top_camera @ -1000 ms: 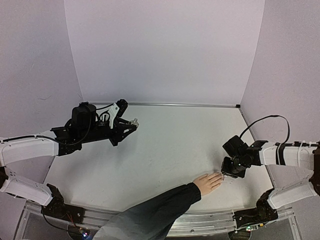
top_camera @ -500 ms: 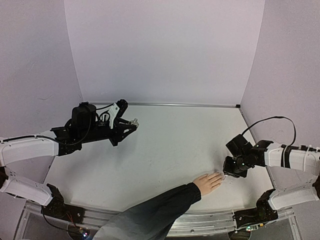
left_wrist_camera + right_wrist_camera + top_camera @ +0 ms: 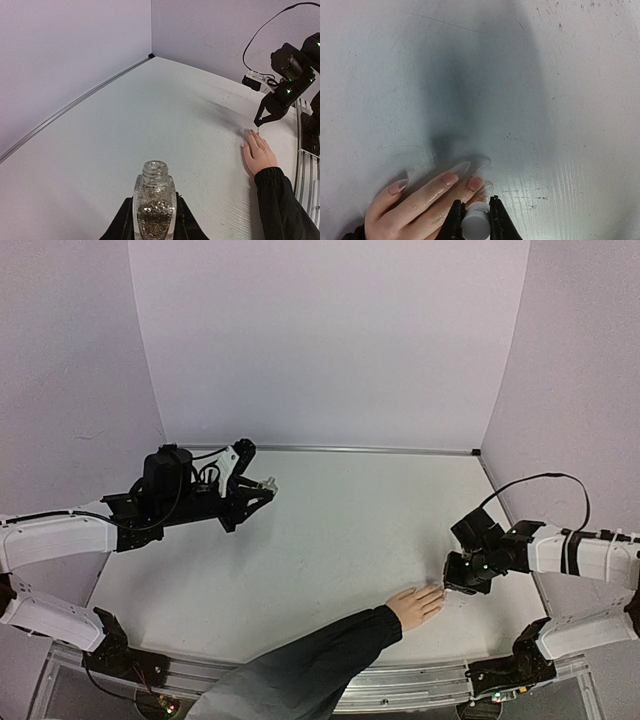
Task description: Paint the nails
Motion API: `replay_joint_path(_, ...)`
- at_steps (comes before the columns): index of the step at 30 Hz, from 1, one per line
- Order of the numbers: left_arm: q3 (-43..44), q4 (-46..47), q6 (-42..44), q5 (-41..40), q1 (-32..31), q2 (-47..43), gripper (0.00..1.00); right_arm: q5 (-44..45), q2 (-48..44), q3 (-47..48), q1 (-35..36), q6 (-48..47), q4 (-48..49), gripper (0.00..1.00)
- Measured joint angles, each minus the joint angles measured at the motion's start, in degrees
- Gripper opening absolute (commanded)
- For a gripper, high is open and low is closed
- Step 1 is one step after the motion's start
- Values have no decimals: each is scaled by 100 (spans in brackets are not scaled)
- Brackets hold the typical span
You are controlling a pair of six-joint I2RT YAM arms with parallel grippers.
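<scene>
While right pincer grips white brush cap over nails, my left pincer clamps open polish bottle upright against spilling.

Middle of the table is wide open. In the way: the hand and black sleeve across the near edge, right gripper with its white cap at the nails, and left gripper holding a glass bottle far left.

White table, faintly scuffed, pale hand lying flat near its right front, fingers spread, nails long, black sleeve toward near edge
</scene>
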Motion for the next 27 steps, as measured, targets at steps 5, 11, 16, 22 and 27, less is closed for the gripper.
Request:
replay_joint_path(5,0,0,0,0,2,0,0,-9,68,0,0,2,81,0)
replay_joint_path(11,0,0,0,-2,0,0,0,-9,177,0,0,9,105,0)
replay_joint_path(16,0,0,0,-2,0,0,0,9,227,0,0,33,107,0)
replay_joint_path(22,0,0,0,-2,2,0,0,70,229,0,0,109,116,0)
replay_joint_path(27,0,0,0,-2,2,-2,0,166,267,0,0,184,146,0)
